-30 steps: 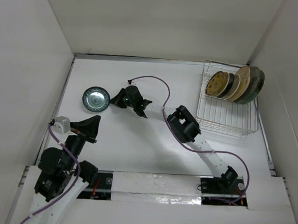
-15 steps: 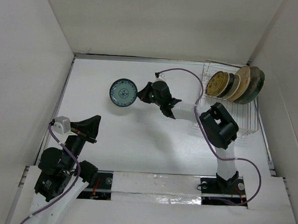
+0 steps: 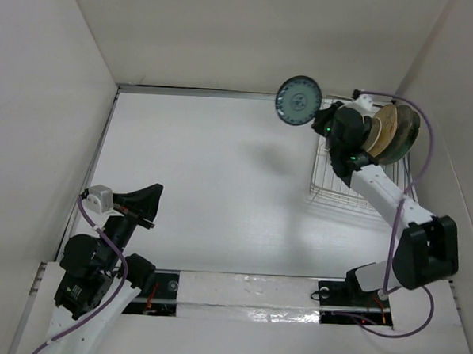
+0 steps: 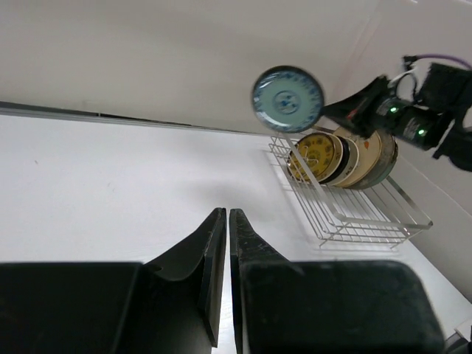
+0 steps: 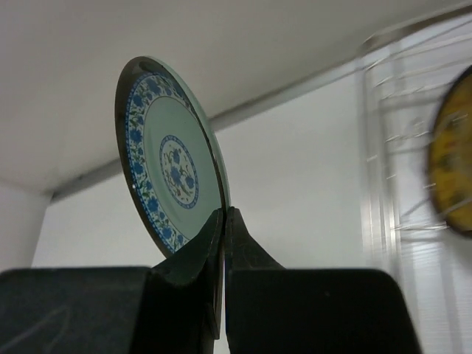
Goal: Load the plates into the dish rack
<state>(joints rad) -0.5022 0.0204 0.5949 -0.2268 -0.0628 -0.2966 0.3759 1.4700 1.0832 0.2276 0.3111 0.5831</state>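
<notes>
- Between the fingers of the right pincer (image 5: 223,218), the teal plate (image 5: 173,184) is gripped by its lower rim. The jaws are clenched on that edge with only the plate's thickness between them.
- Above those fingertips the plate stands on edge and leans a little. In the wrist view its blue-patterned face is turned to the pincer's left.
- Seen from overhead, the plate juts out past the tips, on the side away from the wrist. It is held up clear of the bench (image 3: 220,184).
- Behind and below this pincer, on its wrist side, lies the dish rack (image 3: 355,191). The held plate hangs just off the rack's far left corner and is not among the prongs.
- To the right of the pincer, at the rack's far end, the yellow-patterned plate (image 4: 313,156) stands on edge. It is the closest of a row of upright plates packed one behind another.
- Well apart from all this, at the bench's near left, the left pincer (image 3: 148,196) has its fingers drawn together to a thin slit.
</notes>
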